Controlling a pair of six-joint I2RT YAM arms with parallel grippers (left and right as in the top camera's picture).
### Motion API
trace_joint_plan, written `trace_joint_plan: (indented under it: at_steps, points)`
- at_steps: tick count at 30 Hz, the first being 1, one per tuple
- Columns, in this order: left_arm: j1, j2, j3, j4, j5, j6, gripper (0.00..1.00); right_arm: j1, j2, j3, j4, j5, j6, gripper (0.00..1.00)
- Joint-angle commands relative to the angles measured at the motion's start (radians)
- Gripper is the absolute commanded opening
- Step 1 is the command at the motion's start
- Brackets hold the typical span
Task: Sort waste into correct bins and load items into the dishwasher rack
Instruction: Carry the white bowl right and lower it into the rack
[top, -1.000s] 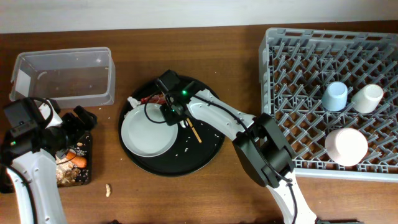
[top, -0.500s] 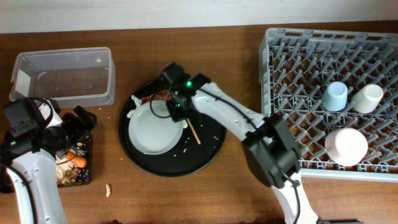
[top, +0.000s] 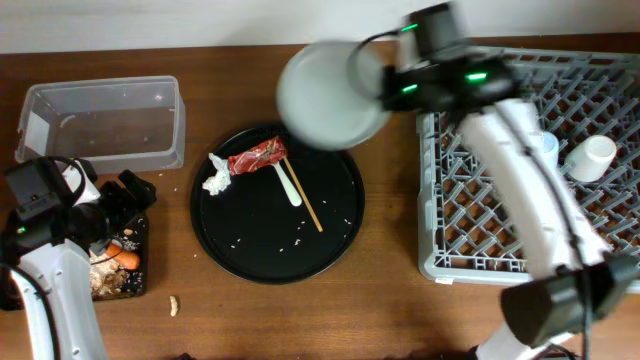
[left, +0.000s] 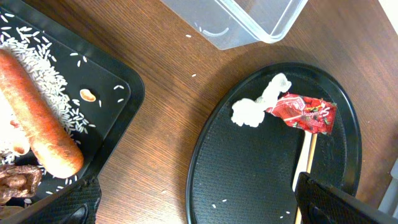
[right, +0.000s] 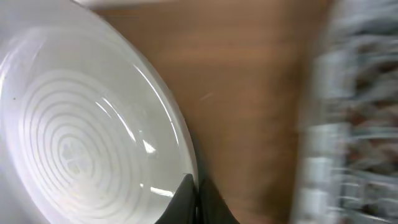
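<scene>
Right gripper (right: 194, 190) pinches the plate (top: 333, 95) by its rim, holding it in the air (blurred) just left of the rack (top: 480, 210); left gripper (top: 130, 200) hangs spread wide by the black bin (left: 124, 93); wrapper (top: 258, 158) and tissue (top: 217, 176) lie on the round tray (top: 340, 245).

Overhead faces straight down; nearer left wrist shares the round tray (top: 255, 215).

Smooth, grained brown wood tabletop (top: 400, 300); clear glossy plastic box (top: 100, 125); matt black, finely textured round tray (top: 260, 240); shiny red foil wrapper (top: 257, 159); crumpled white paper tissue (top: 217, 176); glossy white plate (top: 330, 95) with concentric ridges, possibly ceramic (view blurred); matt grey plastic rack (top: 470, 220); pale bare-wood chopstick (top: 310, 205).
</scene>
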Motion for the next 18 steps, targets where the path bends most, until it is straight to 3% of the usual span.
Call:
trace_joint_plan:
  at_steps: [1,7,11,18]
  points:
    - [0.005,0.0,0.016,0.002,0.007,0.016,0.99,-0.159,-0.037,0.021,-0.004,0.073,-0.063,0.04]
    - [0.005,0.0,0.016,0.002,0.007,0.016,0.99,-0.313,-0.033,0.021,0.035,0.406,-0.08,0.04]
    - [0.005,0.0,0.016,0.002,0.007,0.016,0.99,-0.304,-0.03,0.021,0.065,0.668,-0.083,0.04]
    - [0.005,0.001,0.016,0.002,0.007,0.016,0.99,-0.236,0.003,0.019,0.072,0.956,-0.108,0.04]
